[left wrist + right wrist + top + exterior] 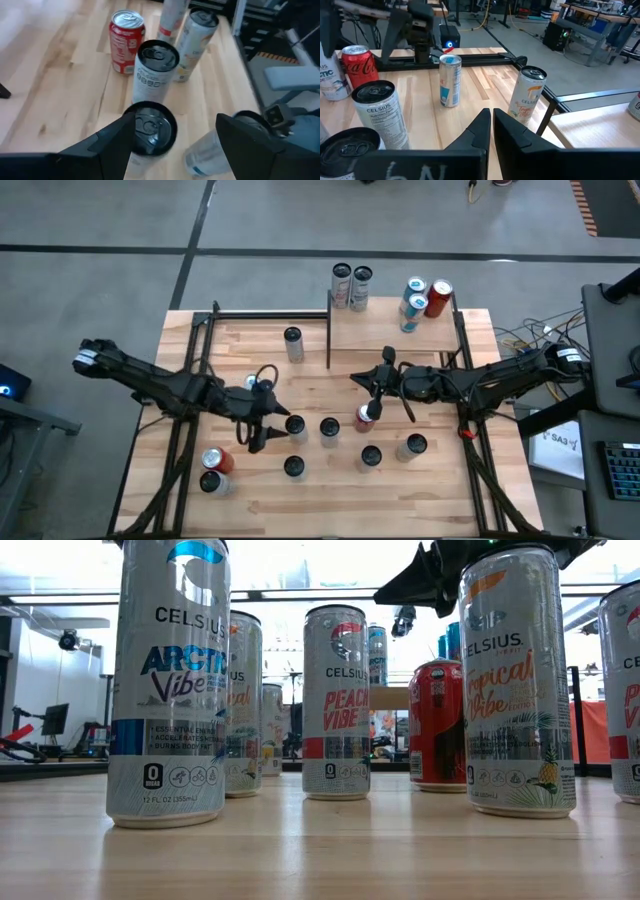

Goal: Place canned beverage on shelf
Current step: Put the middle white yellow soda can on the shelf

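Left gripper gapes (empty); right gripper closed.

Cans crowd the middle of the surface, a loose cluster with narrow gaps between. The shelf board lies bare, five cans lining its far edge. Black posts fence its sides.

Can and surface colours
Red can beside a silver can with a black lid; silver-and-blue can; light wood table and shelf.
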You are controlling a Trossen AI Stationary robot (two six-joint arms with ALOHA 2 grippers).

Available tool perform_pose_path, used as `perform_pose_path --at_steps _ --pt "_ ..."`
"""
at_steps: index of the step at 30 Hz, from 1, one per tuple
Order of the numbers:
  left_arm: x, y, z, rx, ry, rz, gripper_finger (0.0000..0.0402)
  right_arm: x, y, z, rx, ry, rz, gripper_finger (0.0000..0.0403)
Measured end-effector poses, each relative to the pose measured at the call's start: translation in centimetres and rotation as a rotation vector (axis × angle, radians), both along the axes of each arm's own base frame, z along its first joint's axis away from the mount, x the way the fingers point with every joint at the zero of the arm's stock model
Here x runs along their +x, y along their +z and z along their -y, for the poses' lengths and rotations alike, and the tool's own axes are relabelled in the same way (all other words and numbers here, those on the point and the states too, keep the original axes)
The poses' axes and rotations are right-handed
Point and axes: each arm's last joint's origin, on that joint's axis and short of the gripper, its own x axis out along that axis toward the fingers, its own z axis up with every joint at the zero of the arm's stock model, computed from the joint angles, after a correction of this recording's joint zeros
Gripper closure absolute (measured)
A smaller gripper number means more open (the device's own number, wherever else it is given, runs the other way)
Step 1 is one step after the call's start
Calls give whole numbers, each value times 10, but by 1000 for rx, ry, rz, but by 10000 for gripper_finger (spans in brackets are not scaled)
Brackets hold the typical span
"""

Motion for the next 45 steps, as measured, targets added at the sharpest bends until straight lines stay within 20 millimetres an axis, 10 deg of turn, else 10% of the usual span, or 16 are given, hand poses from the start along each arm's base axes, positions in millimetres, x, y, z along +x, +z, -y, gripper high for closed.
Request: perform_pose_path --at_steps 37,45 --pt "18 -22 8 163 -126 -85 139 0 -1 0 6 -2 -5 390" --pt "16 -12 13 420 -123 -70 139 0 -1 0 24 -6 0 390"
